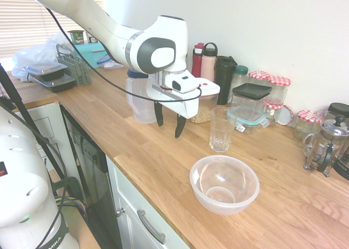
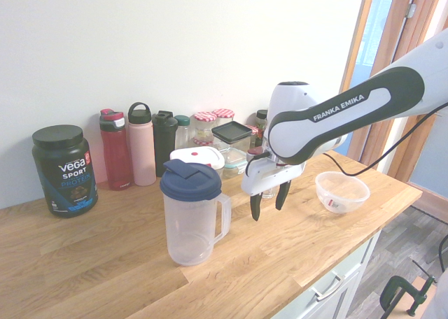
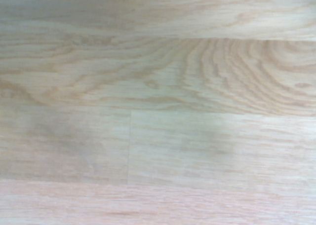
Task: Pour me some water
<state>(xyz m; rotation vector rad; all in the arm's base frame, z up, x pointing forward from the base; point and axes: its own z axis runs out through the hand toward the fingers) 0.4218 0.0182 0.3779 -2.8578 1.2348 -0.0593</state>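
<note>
Pitcher (image 2: 187,229) with blue lid stands upright nearest in the second exterior view, on the worktop (image 2: 115,266), its handle (image 2: 225,217) turned toward the pincer (image 2: 268,213). Just beyond, that pincer hangs wide open, holding nothing, between pitcher and glass (image 1: 220,132); reaching the handle likely means moving sideways.

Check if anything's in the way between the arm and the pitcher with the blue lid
Nothing visible stands between the open end effector and the pitcher; its handle faces the fingers across bare countertop.
</note>
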